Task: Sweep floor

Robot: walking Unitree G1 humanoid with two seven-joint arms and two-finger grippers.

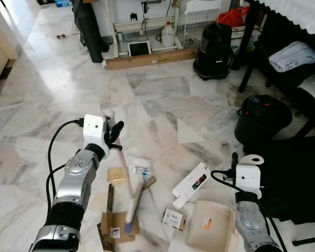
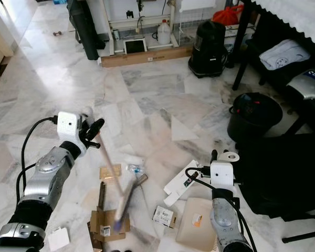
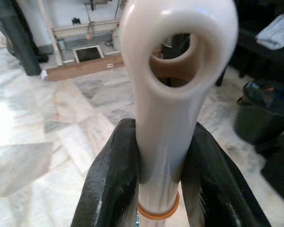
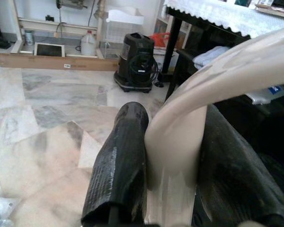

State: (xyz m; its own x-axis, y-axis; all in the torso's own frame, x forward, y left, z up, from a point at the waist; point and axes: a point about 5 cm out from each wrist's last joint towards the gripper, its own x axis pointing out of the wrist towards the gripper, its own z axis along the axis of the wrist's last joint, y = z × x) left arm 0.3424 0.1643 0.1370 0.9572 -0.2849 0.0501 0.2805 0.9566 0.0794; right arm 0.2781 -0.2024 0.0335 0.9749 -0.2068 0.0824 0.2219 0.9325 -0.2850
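My left gripper (image 1: 114, 137) is shut on the cream handle of a brush (image 3: 175, 94), just below its hanging hole. The brush shaft is blurred and slants down to its head (image 1: 129, 224) over a cardboard scrap (image 1: 115, 226). At the lower right, my right gripper (image 1: 241, 160) is shut on the curved handle (image 4: 180, 142) of a beige dustpan (image 1: 210, 226) that rests on the marble floor. Litter lies between the two: a white carton (image 1: 191, 185), a small packet (image 1: 172, 218), a plastic wrapper (image 1: 142, 171) and a brown card (image 1: 116, 174).
A black bin (image 1: 262, 118) stands right of the litter, with a dark bag (image 1: 289, 173) beside the dustpan. Farther back are a black vacuum (image 1: 214, 44), a long cardboard box (image 1: 149, 59) and a shelf unit. A black table leg (image 1: 249, 58) stands at the right.
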